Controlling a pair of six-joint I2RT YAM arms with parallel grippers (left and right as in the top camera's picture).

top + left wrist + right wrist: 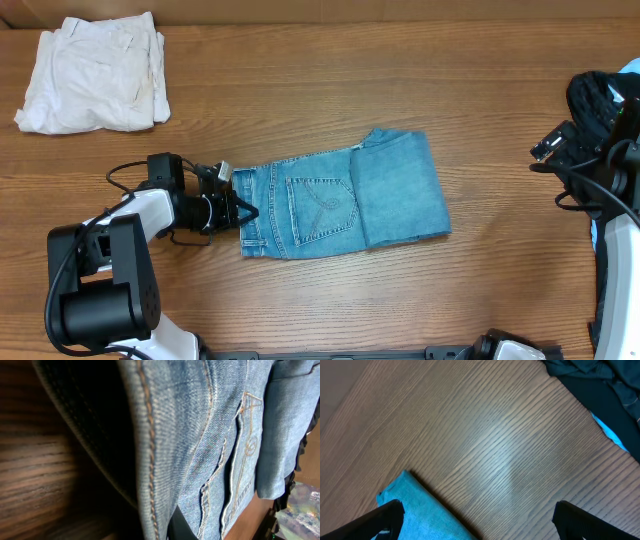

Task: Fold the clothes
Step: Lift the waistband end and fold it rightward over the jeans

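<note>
The clothes, a pair of light blue denim jeans (340, 203), lie folded into a rectangle at the table's middle, a stitched back pocket facing up. My left gripper (243, 212) is at their left edge, shut on the waistband. The left wrist view is filled by the lifted waistband edge and pocket stitching of the jeans (200, 435), which hide the jaws almost wholly. Far right, well away from the jeans, my right gripper (545, 153) (480, 520) stands open over bare wood, nothing between its fingers.
A cream-white folded garment (95, 75) lies at the back left. A black garment (600, 95) (600, 380) is bunched at the right edge behind the right arm. In the right wrist view, the jeans' edge shows past the right gripper's left finger.
</note>
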